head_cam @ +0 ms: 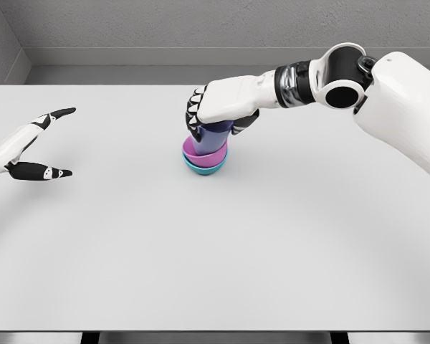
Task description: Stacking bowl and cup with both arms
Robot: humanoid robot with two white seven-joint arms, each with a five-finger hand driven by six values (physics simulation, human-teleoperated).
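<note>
1. Three pieces make up the stack we see: a lavender cup (pixel 213 136) sits tilted inside a purple bowl (pixel 201 152), and that bowl nests in a teal bowl (pixel 204 167).
2. We place the stack on the white table (pixel 215 258), a little left of centre and toward the far side.
3. We see only the lower rim of the teal bowl under the purple one.
4. We note the right hand (pixel 218 107) on top of the cup, its arm coming in from the upper right.
5. Its black fingertips (pixel 193 115) curl down over the cup's left side, and the thumb wraps the right side, so we read the hand as closed around the cup.
6. We cannot tell whether the cup bottom fully touches the bowl, since the hand hides the cup's upper part.
7. We find the left hand (pixel 32 147) well apart at the table's left edge, holding nothing, with the index finger and thumb spread wide.
8. We see a grey wall (pixel 165 29) behind the far table edge.
</note>
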